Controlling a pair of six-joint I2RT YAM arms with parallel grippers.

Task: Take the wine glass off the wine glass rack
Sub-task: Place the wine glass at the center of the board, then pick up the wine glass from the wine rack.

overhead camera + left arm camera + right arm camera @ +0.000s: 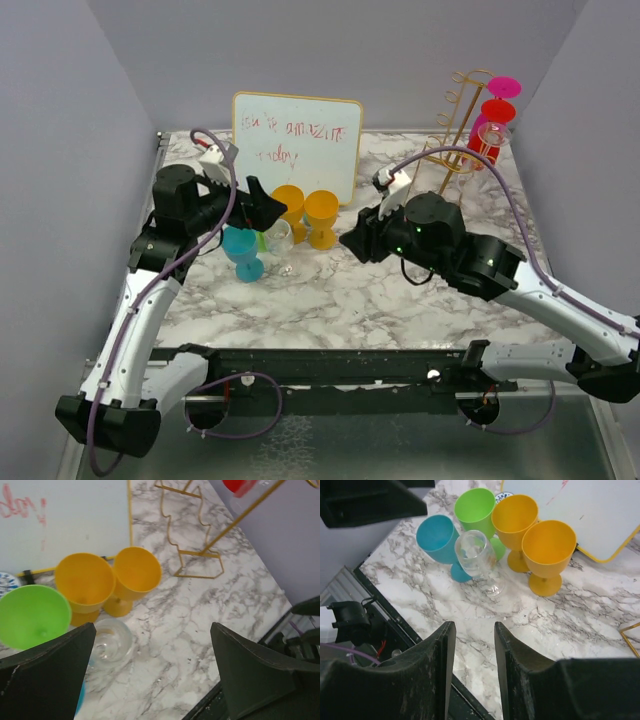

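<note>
The gold wire wine glass rack (pixel 458 120) stands at the back right, with a pink glass (pixel 503 87), a red glass (pixel 497 110) and more glasses below hanging on its right side. Its base (pixel 197 545) and a red glass (pixel 239 485) show in the left wrist view. My left gripper (pixel 270 208) is wide open and empty (pixel 152 627) above a clear wine glass (pixel 111 641). My right gripper (pixel 350 240) is narrowly open and empty (pixel 474 626), left of the rack and well short of it.
On the table stand a blue glass (pixel 437 535), a green glass (pixel 475 507), the clear glass (pixel 476 555) and two orange glasses (pixel 512 515) (pixel 547 542). A whiteboard (pixel 297 140) leans behind them. The table's black front edge (pixel 395 610) is near.
</note>
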